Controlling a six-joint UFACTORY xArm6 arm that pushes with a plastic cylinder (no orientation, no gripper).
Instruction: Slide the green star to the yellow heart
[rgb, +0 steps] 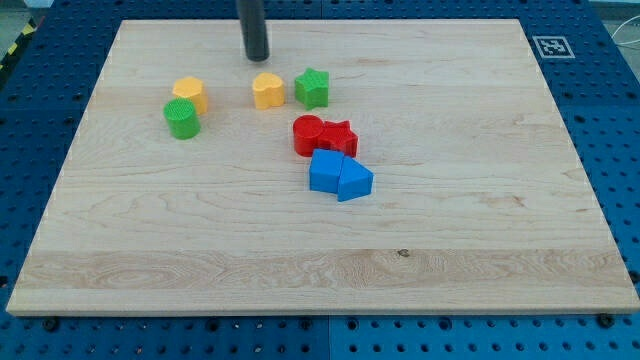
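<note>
The green star (312, 88) lies on the wooden board (480, 200) in the upper middle. A yellow heart-like block (268, 90) sits just to its left, with a narrow gap between them. My tip (257, 57) stands above the yellow heart, toward the view's top and slightly left of it. It is up and to the left of the green star and touches no block.
A second yellow block (189, 94) and a green cylinder (182, 117) sit together at the left. A red cylinder (308, 133) and a red star-like block (340, 139) touch below the green star. A blue cube (325, 171) and another blue block (355, 181) lie under them.
</note>
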